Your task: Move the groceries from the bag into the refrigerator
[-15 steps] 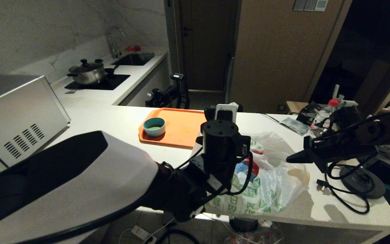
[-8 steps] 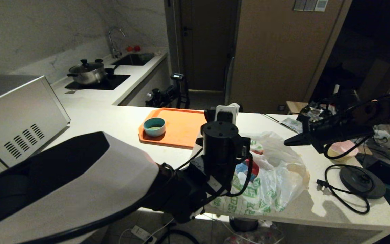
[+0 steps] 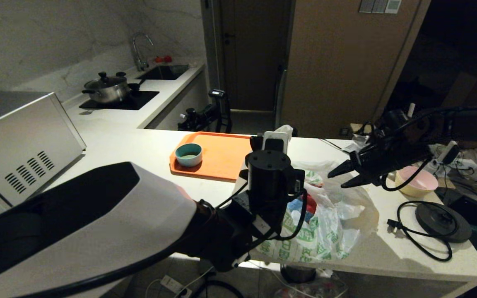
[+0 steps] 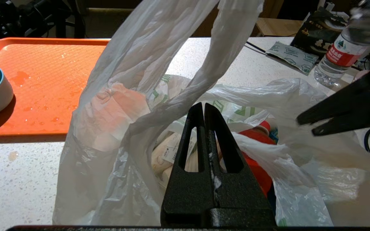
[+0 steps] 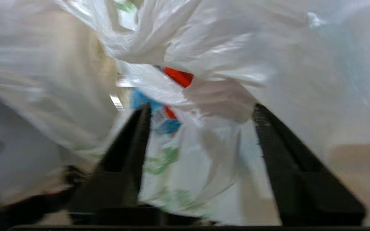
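Above the bag (image 3: 329,223), right gripper (image 3: 338,177) spread, left gripper (image 4: 204,107) clamped on its handle; next: reach in for groceries (image 4: 252,157).

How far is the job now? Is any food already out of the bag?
Nothing looks done: the groceries lie inside the bag on the counter, and no refrigerator is in view. In hand: the left claw is shut on the bag's handle, and the right claw is open at the bag's mouth. Left: taking every item out and storing it.
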You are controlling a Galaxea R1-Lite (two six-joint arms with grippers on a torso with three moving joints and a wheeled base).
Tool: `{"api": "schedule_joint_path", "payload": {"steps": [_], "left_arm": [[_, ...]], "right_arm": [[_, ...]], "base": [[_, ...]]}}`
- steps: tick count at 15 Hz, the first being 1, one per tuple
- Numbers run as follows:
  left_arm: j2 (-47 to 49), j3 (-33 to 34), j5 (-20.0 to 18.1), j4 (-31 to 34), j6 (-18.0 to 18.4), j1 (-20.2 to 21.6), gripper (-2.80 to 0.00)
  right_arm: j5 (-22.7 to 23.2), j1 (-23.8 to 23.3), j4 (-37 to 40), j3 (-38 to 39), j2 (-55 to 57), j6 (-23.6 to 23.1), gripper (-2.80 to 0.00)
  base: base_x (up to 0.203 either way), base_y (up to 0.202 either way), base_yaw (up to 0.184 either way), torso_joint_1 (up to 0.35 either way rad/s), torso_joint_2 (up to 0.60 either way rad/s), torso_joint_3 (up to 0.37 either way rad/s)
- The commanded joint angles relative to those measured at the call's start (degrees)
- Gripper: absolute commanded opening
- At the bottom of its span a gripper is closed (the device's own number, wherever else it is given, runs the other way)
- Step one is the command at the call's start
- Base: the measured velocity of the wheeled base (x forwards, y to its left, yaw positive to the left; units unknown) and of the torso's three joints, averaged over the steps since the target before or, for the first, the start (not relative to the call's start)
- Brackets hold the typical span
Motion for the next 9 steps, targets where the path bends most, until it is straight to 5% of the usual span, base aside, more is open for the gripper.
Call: {"api": "schedule_joint_path", "payload": {"steps": [1,4,9], "left_arm": [[-0.1,0.2,0.2,-0.7,-0.1,0.4,-2.80],[-0.6,1.3,0.4,-1.1,-0.1,0.5,-2.80],[0.2,1.6,0.2,-2.5,0.1,0.6,-2.80]], "right_arm": [[-0.8,1.6,-0.1,-0.2,0.4,-0.9,0.00],[-0.4,1.8,-5.9,-0.2,0.3,0.4,0.00],[6.6,2.3,-10.1,-0.2,-4.4,12.5,0.00]], "base": [[0.000,0.000,0.000,0.000,0.00,0.000],[0.000,0.000,0.000,0.000,0.00,0.000],[0.000,0.000,0.000,0.000,0.00,0.000]]}}
